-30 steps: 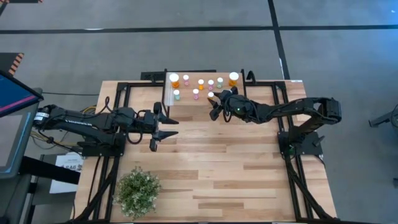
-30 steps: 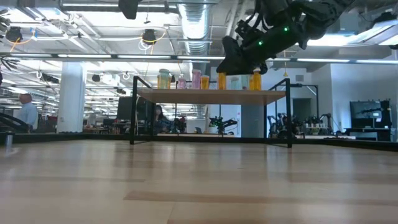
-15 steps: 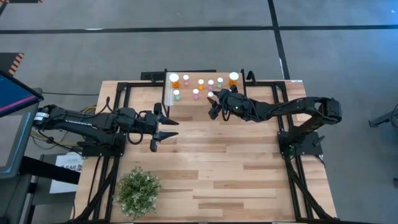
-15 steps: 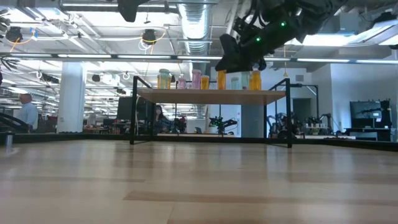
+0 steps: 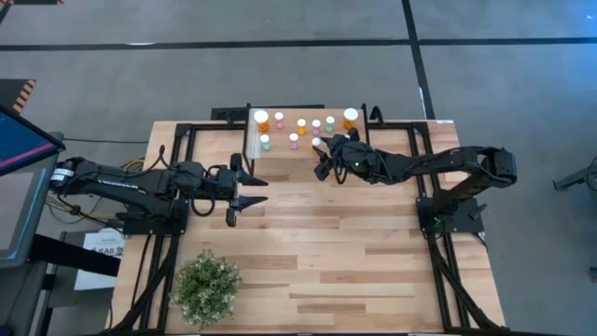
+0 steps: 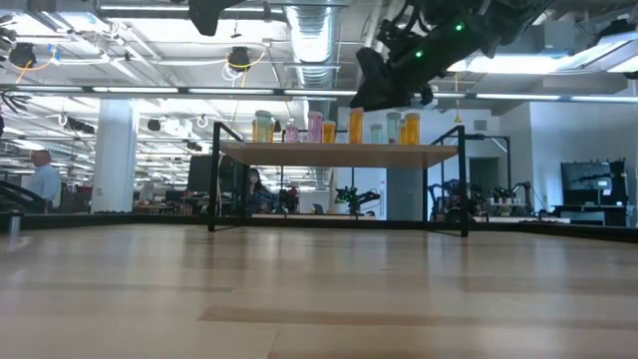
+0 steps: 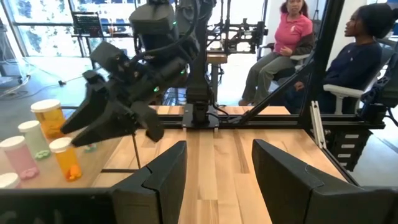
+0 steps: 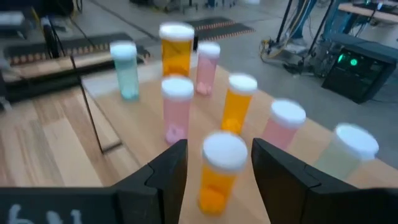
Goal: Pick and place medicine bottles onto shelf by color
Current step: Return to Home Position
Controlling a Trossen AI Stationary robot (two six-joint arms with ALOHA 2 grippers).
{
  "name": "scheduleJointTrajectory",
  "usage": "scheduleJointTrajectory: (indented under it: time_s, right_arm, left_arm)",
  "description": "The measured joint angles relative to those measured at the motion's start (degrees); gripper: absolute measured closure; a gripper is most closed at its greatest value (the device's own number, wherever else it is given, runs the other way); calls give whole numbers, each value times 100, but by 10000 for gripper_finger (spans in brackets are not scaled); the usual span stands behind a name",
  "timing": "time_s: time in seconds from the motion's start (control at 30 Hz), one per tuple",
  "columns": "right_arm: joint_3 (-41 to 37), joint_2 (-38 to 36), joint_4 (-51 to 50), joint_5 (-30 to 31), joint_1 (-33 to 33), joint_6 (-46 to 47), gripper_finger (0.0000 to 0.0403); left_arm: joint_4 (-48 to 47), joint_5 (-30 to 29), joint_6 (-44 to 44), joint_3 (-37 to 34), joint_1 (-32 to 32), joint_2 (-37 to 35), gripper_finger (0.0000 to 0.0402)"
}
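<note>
- Shelf (image 5: 280, 135): stands at the far edge of the table (image 5: 326, 243), upper centre of the overhead frame. It has a light plank top and a white panel at its left end.
- Bottles (image 5: 301, 122): all those in view stand upright on the shelf top, white caps up, with orange, pink or green bodies. The left large orange bottle (image 5: 262, 119) and the right large orange bottle (image 5: 351, 117) stand at the two ends of the back row, with the small ones between and in front of them.
- Right gripper (image 5: 322, 165): just right of centre in the overhead frame, at the shelf's front edge. In the table-level frame it hangs at upper right, higher than the caps. Jaws apart, holding nothing.
- Small orange bottle (image 8: 222, 171): low centre of the right wrist frame, seen in the gap between the two fingers. It stands upright on the plank and is not clamped.
- Left gripper (image 5: 244, 191): left of centre in the overhead frame, over bare table below the shelf's left end. Jaws wide apart, empty.
- Plant (image 5: 207, 287): lower left of the overhead frame, on the table, well apart from the shelf.
- Seated people (image 7: 292, 43): two, upper right of the left wrist frame, beyond the table.
</note>
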Motion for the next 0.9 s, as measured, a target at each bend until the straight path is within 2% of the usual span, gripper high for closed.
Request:
scheduleJointTrajectory:
  time_s: [0.17, 0.43, 0.63, 0.73, 0.9]
  right_arm:
    - [-8, -329, -199, 230, 73, -14, 206]
    - [-7, -1187, -783, 178, 433, -294, 208]
    - [-52, -1970, -1456, -92, 1051, -808, 225]
    - [-348, -2427, -1530, -114, 1348, -1017, 240]
    - [-1046, -3361, -1447, -121, 1745, -1073, 276]
  left_arm:
    - [5, -7, -2, 0, 0, -2, 232]
    - [-67, -5, 151, 0, 0, -194, 232]
    - [-706, 0, 197, 0, -2, -924, 232]
    - [-1036, 0, 194, -20, -2, -1320, 232]
    - [-986, 4, 190, -428, -2, -1993, 232]
